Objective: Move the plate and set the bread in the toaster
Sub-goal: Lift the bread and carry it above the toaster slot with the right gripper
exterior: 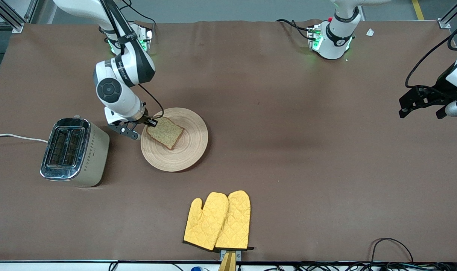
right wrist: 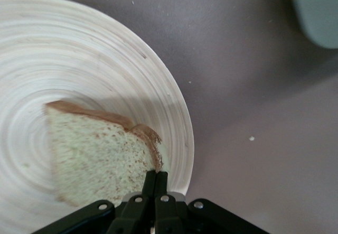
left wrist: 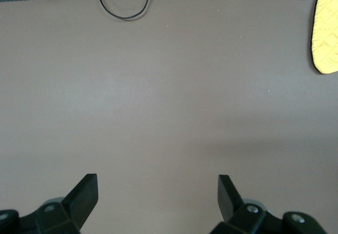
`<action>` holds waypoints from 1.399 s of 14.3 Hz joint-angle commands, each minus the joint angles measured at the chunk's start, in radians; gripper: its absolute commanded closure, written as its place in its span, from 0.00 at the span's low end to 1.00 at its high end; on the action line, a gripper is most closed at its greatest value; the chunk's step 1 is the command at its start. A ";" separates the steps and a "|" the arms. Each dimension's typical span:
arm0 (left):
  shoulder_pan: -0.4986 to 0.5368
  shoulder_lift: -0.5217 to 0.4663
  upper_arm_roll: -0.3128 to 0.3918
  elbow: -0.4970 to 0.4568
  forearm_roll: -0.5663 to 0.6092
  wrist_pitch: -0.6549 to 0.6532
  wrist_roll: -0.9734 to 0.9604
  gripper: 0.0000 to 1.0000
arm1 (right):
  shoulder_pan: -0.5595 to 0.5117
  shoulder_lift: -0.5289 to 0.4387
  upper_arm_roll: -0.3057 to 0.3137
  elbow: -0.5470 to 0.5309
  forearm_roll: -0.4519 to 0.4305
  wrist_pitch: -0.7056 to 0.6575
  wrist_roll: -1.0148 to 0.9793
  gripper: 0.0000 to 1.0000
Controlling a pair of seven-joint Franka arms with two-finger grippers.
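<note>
Nearest the front camera lie two yellow oven mitts (exterior: 217, 221), side by side at the table's edge. Farther from that camera, the bread (exterior: 164, 132) is held above the plate (exterior: 190, 150), overlapping its centre and angled toward the rim. At the slice's crust corner, the right gripper (right wrist: 156, 177) has its fingers pressed together, pinching the bread's edge. Beside the plate, toward the right arm's end of the table, stands the toaster (exterior: 75, 151), slots up. Well apart, the left gripper (left wrist: 157, 189) waits over bare table (exterior: 307, 131), fingers spread wide, holding nothing.
</note>
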 commanded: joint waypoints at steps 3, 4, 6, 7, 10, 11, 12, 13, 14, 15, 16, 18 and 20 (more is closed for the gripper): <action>0.007 -0.011 0.003 0.013 -0.006 -0.022 0.008 0.00 | -0.035 -0.003 0.009 0.249 -0.170 -0.324 0.000 1.00; 0.003 -0.008 0.003 0.024 -0.010 -0.023 0.007 0.00 | -0.035 -0.001 0.009 0.301 -0.237 -0.399 -0.023 1.00; 0.005 -0.007 0.003 0.024 -0.012 -0.023 0.007 0.00 | -0.036 0.000 0.010 0.391 -0.349 -0.517 -0.123 1.00; 0.005 -0.007 0.003 0.024 -0.012 -0.023 0.007 0.00 | -0.038 0.006 0.009 0.441 -0.406 -0.569 -0.186 1.00; 0.005 -0.007 0.003 0.023 -0.014 -0.025 0.007 0.00 | -0.041 0.037 0.009 0.509 -0.613 -0.673 -0.328 1.00; 0.005 -0.007 0.003 0.023 -0.012 -0.025 0.007 0.00 | -0.048 0.043 0.009 0.509 -0.656 -0.677 -0.354 1.00; 0.003 -0.007 0.001 0.023 -0.012 -0.025 0.007 0.00 | -0.062 0.057 0.009 0.507 -0.689 -0.677 -0.362 1.00; 0.003 -0.007 0.001 0.024 -0.012 -0.025 0.007 0.00 | -0.077 0.066 0.009 0.509 -0.724 -0.676 -0.363 1.00; 0.003 -0.007 0.001 0.024 -0.012 -0.025 0.007 0.00 | -0.085 0.078 0.009 0.509 -0.749 -0.676 -0.363 1.00; 0.003 -0.008 0.001 0.024 -0.012 -0.025 0.007 0.00 | -0.096 0.089 0.009 0.510 -0.781 -0.674 -0.362 1.00; 0.003 -0.007 0.001 0.023 -0.012 -0.025 0.007 0.00 | -0.104 0.098 0.009 0.510 -0.805 -0.671 -0.362 1.00; 0.005 -0.007 0.001 0.023 -0.014 -0.025 0.007 0.00 | -0.111 0.117 0.009 0.527 -0.845 -0.668 -0.363 1.00; 0.005 -0.007 0.001 0.023 -0.014 -0.025 0.007 0.00 | -0.117 0.137 0.009 0.542 -0.853 -0.671 -0.363 1.00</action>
